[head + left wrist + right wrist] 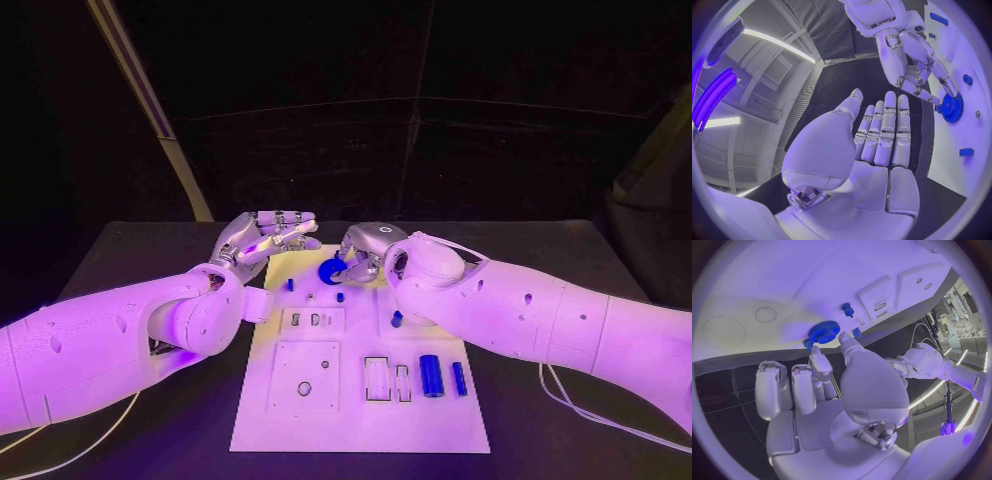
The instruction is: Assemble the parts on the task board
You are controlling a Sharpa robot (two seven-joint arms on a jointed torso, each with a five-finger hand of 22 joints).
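The white task board lies in the middle of the black table. A blue gear sits at the board's far end; my right hand pinches its rim between thumb and a finger. The left wrist view shows the same gear under the right hand's fingertips. My left hand hovers just left of the board's far end, palm open, fingers straight, holding nothing. A blue cylinder and a thin blue bar lie on the board's near right.
Small blue pegs stand in the board near the gear, and one more under the right forearm. Rectangular recesses and a raised plate with a hole occupy the board's near half. Cables trail off both arms.
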